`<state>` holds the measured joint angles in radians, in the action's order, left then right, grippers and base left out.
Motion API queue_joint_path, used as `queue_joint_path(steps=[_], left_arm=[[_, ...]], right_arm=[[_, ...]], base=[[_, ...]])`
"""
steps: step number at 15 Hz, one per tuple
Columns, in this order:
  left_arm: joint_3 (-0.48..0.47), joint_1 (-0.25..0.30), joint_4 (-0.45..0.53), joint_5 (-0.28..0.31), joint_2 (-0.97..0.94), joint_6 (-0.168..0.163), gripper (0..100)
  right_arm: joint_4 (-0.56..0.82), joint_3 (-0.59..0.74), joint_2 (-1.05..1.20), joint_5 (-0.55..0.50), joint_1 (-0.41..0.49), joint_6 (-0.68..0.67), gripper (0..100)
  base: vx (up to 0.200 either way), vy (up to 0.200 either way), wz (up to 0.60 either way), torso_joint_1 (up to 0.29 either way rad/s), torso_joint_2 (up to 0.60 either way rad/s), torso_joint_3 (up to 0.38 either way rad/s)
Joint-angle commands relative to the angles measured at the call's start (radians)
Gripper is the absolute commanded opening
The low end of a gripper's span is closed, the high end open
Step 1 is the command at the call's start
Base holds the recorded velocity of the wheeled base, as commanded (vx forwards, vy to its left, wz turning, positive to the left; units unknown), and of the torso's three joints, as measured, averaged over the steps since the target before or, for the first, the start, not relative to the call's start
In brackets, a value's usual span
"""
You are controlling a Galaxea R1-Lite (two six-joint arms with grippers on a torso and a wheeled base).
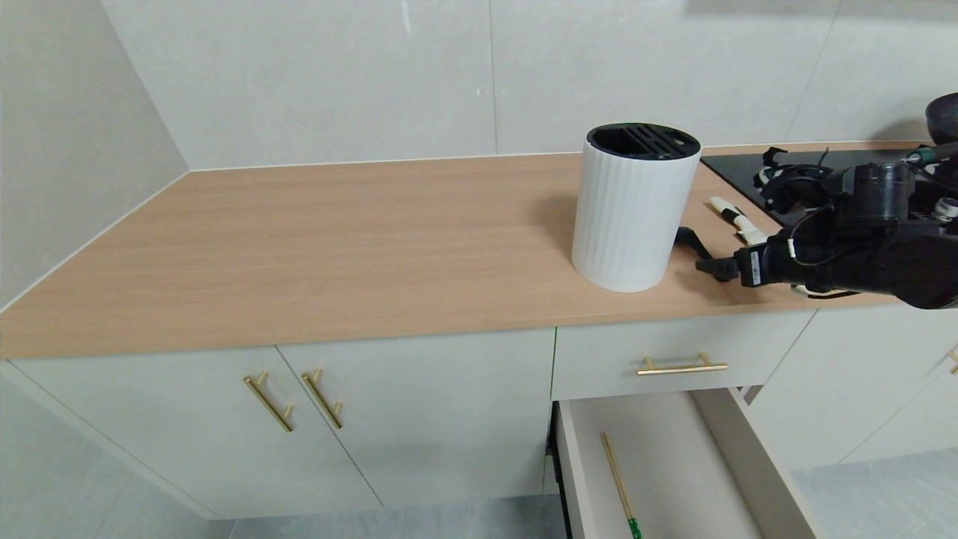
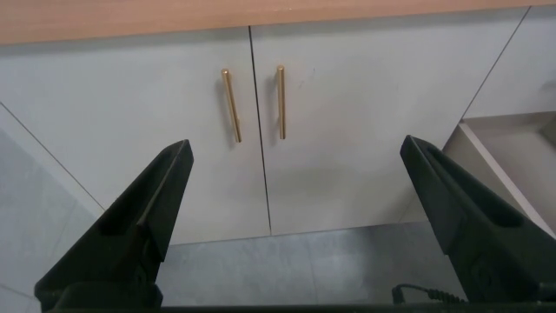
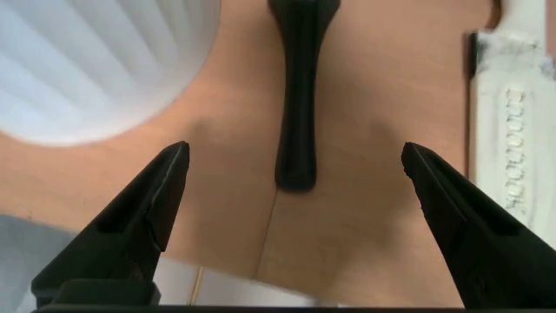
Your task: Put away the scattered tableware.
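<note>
On the wooden counter (image 1: 337, 239) stands a white ribbed utensil holder (image 1: 635, 213) with a black slotted top. Just right of it lies a black utensil handle (image 1: 692, 242), and farther right a white-handled utensil (image 1: 737, 221). My right gripper (image 1: 709, 265) hovers low over the counter, open. In the right wrist view the black handle (image 3: 295, 104) lies between the open fingers (image 3: 139, 226), with the holder (image 3: 104, 61) to one side and the white-handled utensil (image 3: 508, 130) to the other. My left gripper (image 2: 295, 217) is open and holds nothing, facing the cabinet doors (image 2: 347, 130).
Below the counter a drawer (image 1: 718, 464) stands pulled out, with a wooden chopstick (image 1: 618, 479) with a green tip lying inside. The drawer above it (image 1: 681, 365) is closed. A black hob (image 1: 748, 176) sits at the back right. The counter's left half is bare wood.
</note>
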<state>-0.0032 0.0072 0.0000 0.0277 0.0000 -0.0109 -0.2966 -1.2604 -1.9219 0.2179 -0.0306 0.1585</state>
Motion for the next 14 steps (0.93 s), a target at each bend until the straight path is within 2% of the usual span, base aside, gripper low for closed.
queue_joint_path(steps=[1, 5, 11, 12, 14], left_arm=[[0.000, 0.000, 0.000, 0.000, 0.002, 0.000, 100], [0.000, 0.000, 0.000, 0.000, 0.000, 0.000, 100], [0.002, 0.000, 0.000, 0.001, 0.002, 0.000, 100], [0.002, 0.000, 0.000, 0.000, 0.002, 0.000, 100], [0.000, 0.000, 0.000, 0.000, 0.002, 0.000, 100]], right_arm=[[-0.019, 0.001, -0.019, 0.001, -0.008, -0.020, 100], [-0.098, 0.004, -0.075, -0.002, -0.023, -0.025, 100], [-0.105, -0.019, -0.109, -0.002, -0.012, -0.053, 100], [-0.105, -0.022, -0.109, -0.002, -0.011, -0.054, 0], [-0.105, -0.025, -0.114, -0.002, -0.011, -0.057, 0]], base=[[0.000, 0.000, 0.00, 0.000, 0.00, 0.000], [0.000, 0.000, 0.00, 0.000, 0.00, 0.000], [0.000, 0.000, 0.00, 0.000, 0.00, 0.000], [0.000, 0.000, 0.00, 0.000, 0.00, 0.000], [0.000, 0.000, 0.00, 0.000, 0.00, 0.000]])
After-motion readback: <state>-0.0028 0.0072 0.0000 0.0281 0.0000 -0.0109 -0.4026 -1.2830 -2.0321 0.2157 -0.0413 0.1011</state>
